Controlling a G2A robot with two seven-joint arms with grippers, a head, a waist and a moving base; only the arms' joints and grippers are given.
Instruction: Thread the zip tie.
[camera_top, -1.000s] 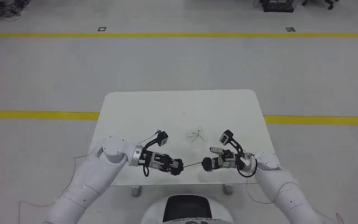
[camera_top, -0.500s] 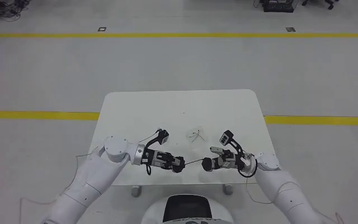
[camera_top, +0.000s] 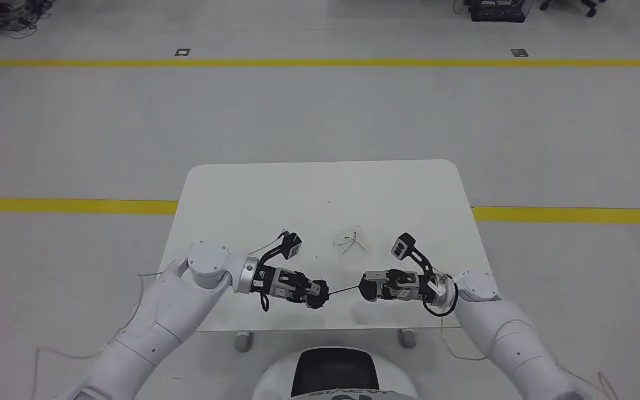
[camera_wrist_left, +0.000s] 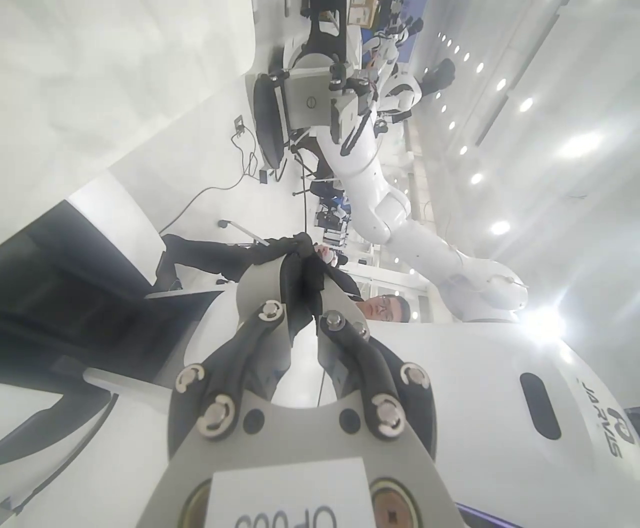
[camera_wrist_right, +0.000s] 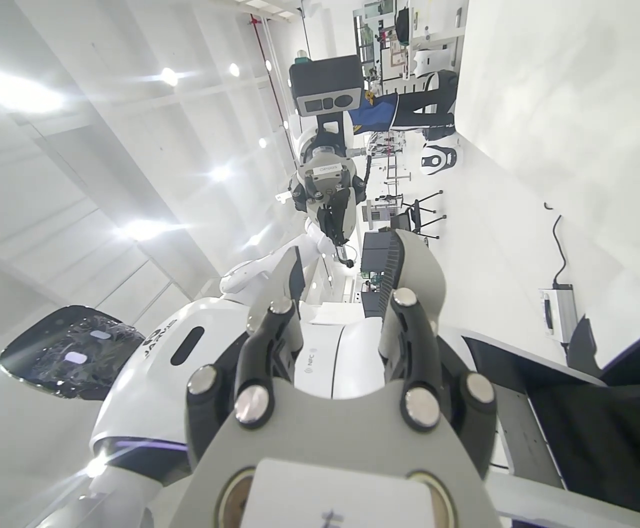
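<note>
Step in hand, as a judgement: lining up for the thread, nothing threaded yet. Gripping 1 end of zip tie (camera_top: 342, 291) in left tool (camera_top: 316, 293), clamped tight, black pads (camera_wrist_left: 295, 280) pressed together on it. Zip tie up in the air, off the tabletop (camera_top: 250, 190), near the tangle (camera_top: 349, 240) on its robot side, stretched between the 2 tools. Left tool robot-side and left of tangle; right tool (camera_top: 367, 288) robot-side and right of tangle, facing the other. Right tool parted to a middling gap, nothing seen gripped. Free tip at or just short of that gap; contact impossible to tell.

Next move, judged: either closing right tool on the free tip or feeding tip into head slot. Calls for fine alignment along the strap line, a short straight push, no twist. Head slot too small to make out.

Zip tie: thin black plastic strap, narrow, bendy, likely to flick off line. Tangle: thin dark wiry strands, mostly straight, crossing each other, lying flat. Tabletop: white, smooth, rounded corners. Tool fingers (camera_wrist_right: 417, 272): grey metal plates, black ribbed pads, round rivets.
</note>
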